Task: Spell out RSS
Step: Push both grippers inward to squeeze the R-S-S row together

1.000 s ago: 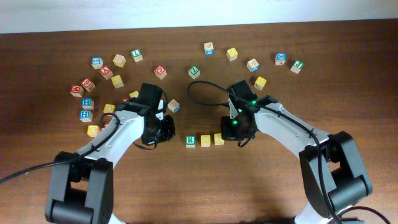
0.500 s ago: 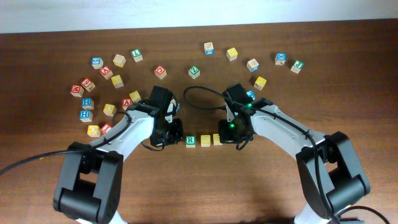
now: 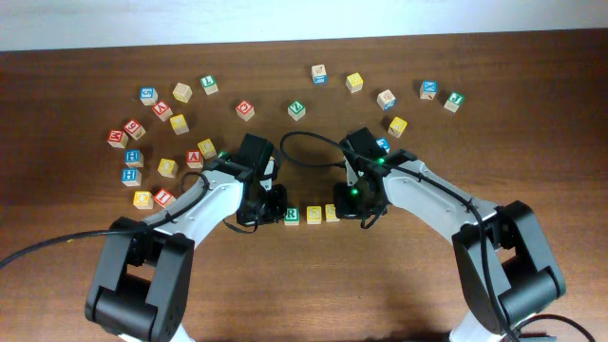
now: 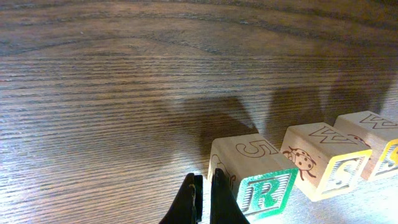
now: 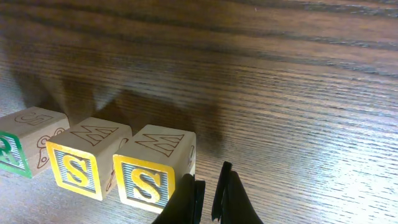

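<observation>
Cubes scatter beyond RSS; left tool, right tool flank it.

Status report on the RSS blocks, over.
Left gripper shut, empty, beside R cube. Right gripper shut, empty, beside end S cube. Middle S cube in line, row reads RSS. Nothing in the way.
</observation>
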{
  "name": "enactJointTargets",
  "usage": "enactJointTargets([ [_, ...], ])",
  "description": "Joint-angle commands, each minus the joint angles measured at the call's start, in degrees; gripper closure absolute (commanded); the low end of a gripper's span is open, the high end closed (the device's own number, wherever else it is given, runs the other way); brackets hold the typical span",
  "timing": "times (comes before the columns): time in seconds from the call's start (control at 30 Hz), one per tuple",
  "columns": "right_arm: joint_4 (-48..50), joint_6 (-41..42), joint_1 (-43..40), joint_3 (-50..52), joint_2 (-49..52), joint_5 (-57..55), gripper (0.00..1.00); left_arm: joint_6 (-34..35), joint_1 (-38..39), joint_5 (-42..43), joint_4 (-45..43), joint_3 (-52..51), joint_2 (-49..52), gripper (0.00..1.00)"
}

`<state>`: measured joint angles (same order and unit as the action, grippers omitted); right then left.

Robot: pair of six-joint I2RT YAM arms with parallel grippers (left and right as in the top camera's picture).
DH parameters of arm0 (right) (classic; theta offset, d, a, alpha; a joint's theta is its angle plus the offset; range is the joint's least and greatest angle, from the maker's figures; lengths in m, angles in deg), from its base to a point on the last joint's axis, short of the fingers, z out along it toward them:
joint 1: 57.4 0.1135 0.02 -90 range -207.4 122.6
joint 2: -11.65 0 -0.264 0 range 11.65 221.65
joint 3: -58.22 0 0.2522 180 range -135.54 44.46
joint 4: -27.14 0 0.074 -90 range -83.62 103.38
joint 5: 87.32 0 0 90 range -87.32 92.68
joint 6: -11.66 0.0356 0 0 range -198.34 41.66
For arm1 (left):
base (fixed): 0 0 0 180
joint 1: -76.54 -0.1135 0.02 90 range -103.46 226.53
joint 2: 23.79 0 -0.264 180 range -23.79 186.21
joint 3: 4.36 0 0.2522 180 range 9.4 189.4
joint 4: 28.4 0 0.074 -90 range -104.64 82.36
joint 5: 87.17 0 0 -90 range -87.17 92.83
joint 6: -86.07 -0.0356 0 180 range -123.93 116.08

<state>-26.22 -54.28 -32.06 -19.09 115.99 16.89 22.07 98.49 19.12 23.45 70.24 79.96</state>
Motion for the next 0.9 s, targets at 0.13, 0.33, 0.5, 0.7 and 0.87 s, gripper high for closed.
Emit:
enactJointTargets([
  [0.13,-0.2,0.4,0.5,0.4,1.0,-0.9,0.96,0.5,0.0,0.3,0.0,-0.3,0.8,1.0],
  [0.33,0.9,0.4,2.4,0.6,1.0,-0.9,0.96,1.0,0.0,0.4,-0.1,-0.3,0.8,1.0],
  [0.5,0.8,0.4,2.4,0.6,1.0,-2.1,0.96,0.9,0.0,-4.3,3.4,-0.3,0.8,1.0],
  [0.7,0.9,0.4,2.5,0.7,1.0,-1.3,0.96,1.0,0.3,-3.4,1.6,-0.3,0.8,1.0],
  [0.87,0.9,0.4,2.5,0.7,1.1,-0.9,0.96,1.4,1.8,-3.4,1.2,-0.3,0.8,1.0],
])
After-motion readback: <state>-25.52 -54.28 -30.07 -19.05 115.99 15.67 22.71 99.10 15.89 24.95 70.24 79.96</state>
